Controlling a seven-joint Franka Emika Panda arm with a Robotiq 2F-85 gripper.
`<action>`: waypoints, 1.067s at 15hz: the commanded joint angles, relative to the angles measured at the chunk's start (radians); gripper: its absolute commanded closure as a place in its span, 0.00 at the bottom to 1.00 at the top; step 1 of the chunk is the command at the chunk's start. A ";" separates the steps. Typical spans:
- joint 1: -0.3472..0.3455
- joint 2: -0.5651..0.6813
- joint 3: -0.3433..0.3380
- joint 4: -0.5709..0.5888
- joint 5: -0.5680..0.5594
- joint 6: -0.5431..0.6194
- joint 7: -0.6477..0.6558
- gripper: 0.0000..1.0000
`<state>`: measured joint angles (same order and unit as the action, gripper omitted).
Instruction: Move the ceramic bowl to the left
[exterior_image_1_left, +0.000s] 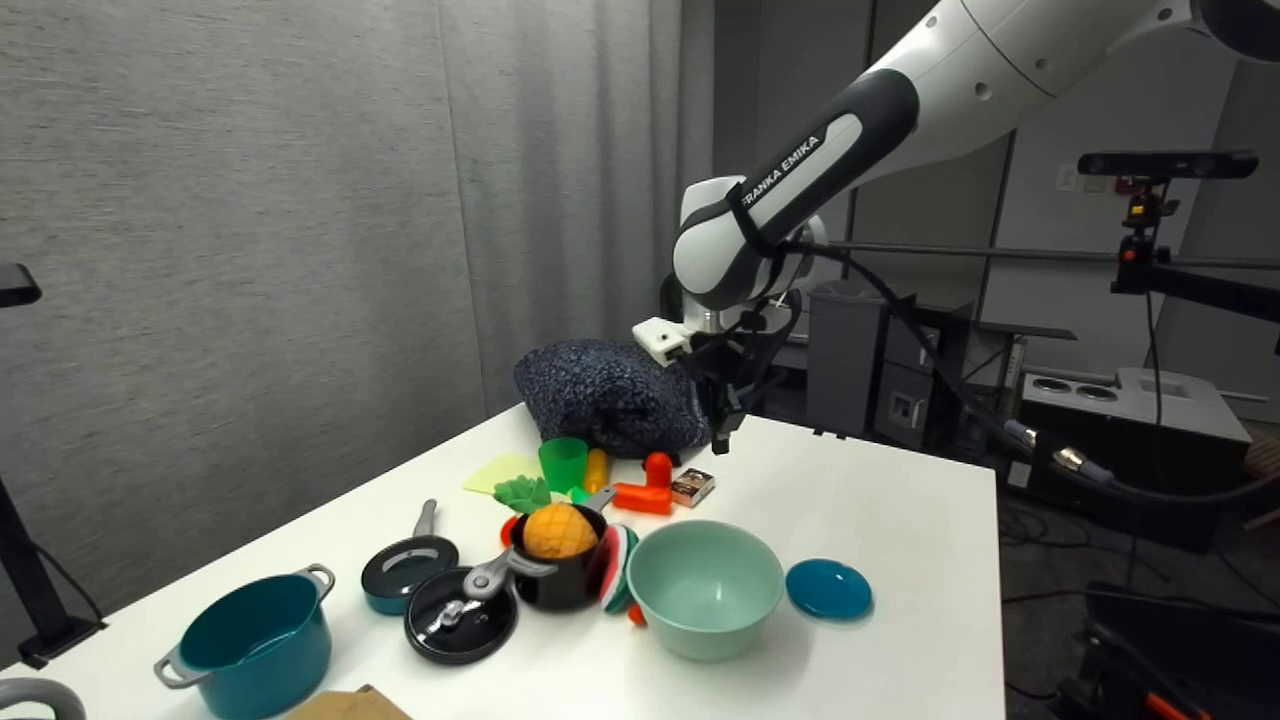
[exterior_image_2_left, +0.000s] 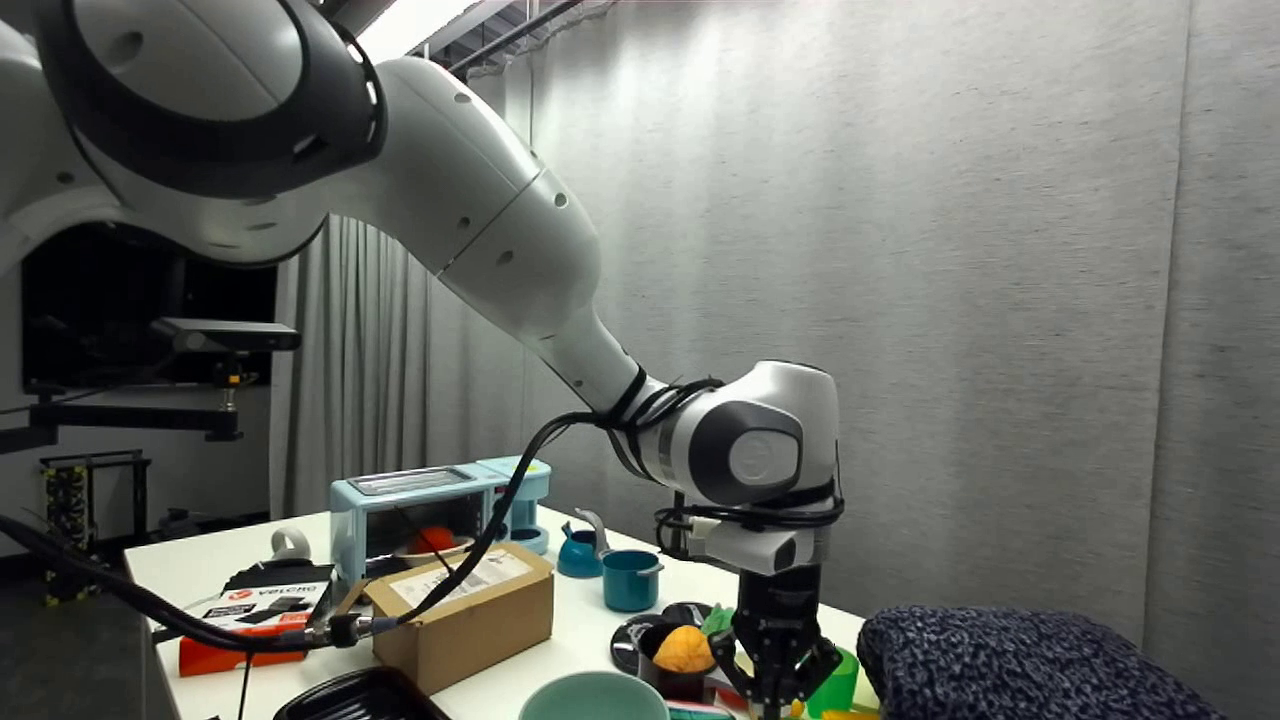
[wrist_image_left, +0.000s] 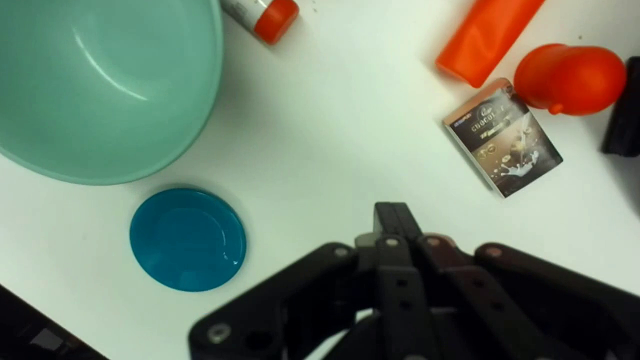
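The ceramic bowl (exterior_image_1_left: 704, 592) is round, pale mint-green and glossy. It stands upright on the white table, and in an exterior view its near part is cut off by the frame's bottom edge (exterior_image_2_left: 594, 698). In the wrist view the bowl (wrist_image_left: 100, 95) fills the upper left, partly out of frame. My gripper (wrist_image_left: 397, 217) is shut with its fingertips together and nothing between them. The gripper (exterior_image_1_left: 722, 440) is above the table, apart from the bowl, near the dark cloth; it also shows in an exterior view (exterior_image_2_left: 768, 705).
A small blue disc (wrist_image_left: 188, 240) lies beside the bowl. A black pot (exterior_image_1_left: 560, 580) with an orange ball and a watermelon slice (exterior_image_1_left: 617, 568) are close on its other side. A chocolate box (wrist_image_left: 504, 137), orange bottle (wrist_image_left: 570, 80), dark cloth (exterior_image_1_left: 612, 395) and teal pot (exterior_image_1_left: 262, 650) are around.
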<state>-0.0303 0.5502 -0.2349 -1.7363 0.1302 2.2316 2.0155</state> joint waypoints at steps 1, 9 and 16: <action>-0.019 0.024 0.020 -0.006 0.018 0.062 0.043 1.00; -0.015 0.062 0.073 0.005 0.072 0.060 0.071 1.00; 0.021 0.049 0.126 -0.019 0.093 -0.003 0.114 1.00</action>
<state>-0.0284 0.6174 -0.1236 -1.7391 0.2051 2.2483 2.1105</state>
